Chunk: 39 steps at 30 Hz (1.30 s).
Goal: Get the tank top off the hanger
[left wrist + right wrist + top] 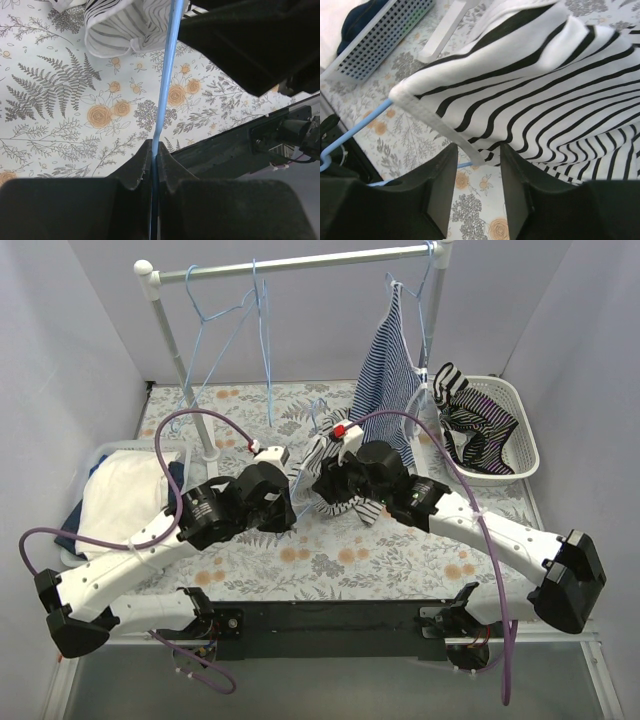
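Observation:
The white tank top with black stripes [318, 454] hangs low over the floral table between my two grippers, still on a light blue hanger [167, 75]. My left gripper [154, 150] is shut on the hanger's wire; the tank top [125, 25] hangs just beyond it. In the top view the left gripper [287, 488] is left of the garment. My right gripper [479, 155] is open, with the tank top's white hemmed edge [545, 75] lying across its fingertips. The hanger's blue end [355, 132] pokes out of the armhole. In the top view the right gripper [326, 480] touches the garment.
A white clothes rail [290, 262] at the back carries empty blue hangers [262, 320] and a blue-striped top [392, 360]. A white basket [522, 410] with striped clothes stands at the right. A basket with white and dark clothes [115, 490] sits at the left.

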Available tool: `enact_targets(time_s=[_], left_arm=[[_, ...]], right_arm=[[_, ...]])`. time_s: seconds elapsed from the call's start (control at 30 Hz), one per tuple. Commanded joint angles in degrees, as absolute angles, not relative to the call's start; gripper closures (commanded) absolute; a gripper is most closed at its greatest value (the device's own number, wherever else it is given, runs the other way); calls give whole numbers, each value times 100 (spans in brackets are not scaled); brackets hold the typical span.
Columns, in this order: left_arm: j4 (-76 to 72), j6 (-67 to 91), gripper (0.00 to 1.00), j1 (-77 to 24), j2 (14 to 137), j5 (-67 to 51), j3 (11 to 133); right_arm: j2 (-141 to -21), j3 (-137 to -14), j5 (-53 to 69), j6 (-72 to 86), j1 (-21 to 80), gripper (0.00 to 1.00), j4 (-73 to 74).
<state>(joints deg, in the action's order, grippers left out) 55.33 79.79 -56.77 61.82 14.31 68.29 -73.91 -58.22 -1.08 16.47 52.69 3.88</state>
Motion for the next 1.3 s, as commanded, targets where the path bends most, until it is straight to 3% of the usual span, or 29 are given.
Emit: enact_targets(time_s=[0.0, 0.1, 0.5, 0.8, 1.07, 1.1, 1.27], left_arm=[[5379, 8007, 100, -5660, 5906, 1354, 6935], [5379, 8016, 100, -5669, 5871, 1432, 6873], [4949, 8156, 100, -5476, 6652, 2443, 6987], [4473, 7875, 100, -4553, 6574, 2654, 7022], [4343, 7542, 100, -4298, 6180, 2567, 6900], [4237, 7489, 100, -4298, 6109, 2314, 6839], [3955, 7033, 100, -4298, 5678, 1469, 6460]], right_arm=[[-7444, -5880, -922, 1556, 5273, 66, -97], [-7366, -5924, -958, 1424, 5273, 98, -237], [-6390, -5669, 158, 1397, 5817, 99, 358], [-6241, -5441, -641, 2065, 6275, 99, 1300], [-6258, -5063, -185, 2242, 6328, 99, 1406], [-6275, -5063, -254, 2206, 6337, 97, 1415], [-6153, -5414, -1544, 2092, 6328, 41, 1652]])
